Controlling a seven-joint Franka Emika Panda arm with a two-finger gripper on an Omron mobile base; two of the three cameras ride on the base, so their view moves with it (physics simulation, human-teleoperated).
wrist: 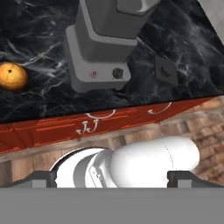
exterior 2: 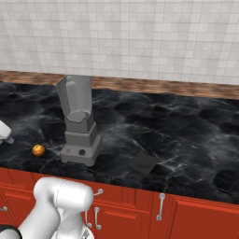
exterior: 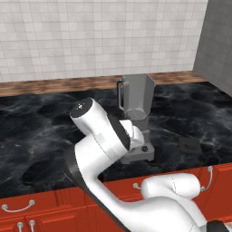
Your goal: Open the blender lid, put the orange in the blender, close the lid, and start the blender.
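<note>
A: Where do things stand?

B: The blender lid lies flat on the tabletop, right of the blender, whose jar is open. The orange sits just left of the base.

A: And the tool?

B: Its fingertips look set well apart at the hand view's bottom, pinching nothing.

A: The step, then?

B: Fetching the orange, I judge. Come straight down over it, straddle its widest part, close gently so it can't roll, and keep clear of the blender's base.

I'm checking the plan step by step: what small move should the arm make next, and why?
Probably swing the gripper toward the orange on the counter left of the blender; the blender lid already lies off, and the jar stands open.
</note>
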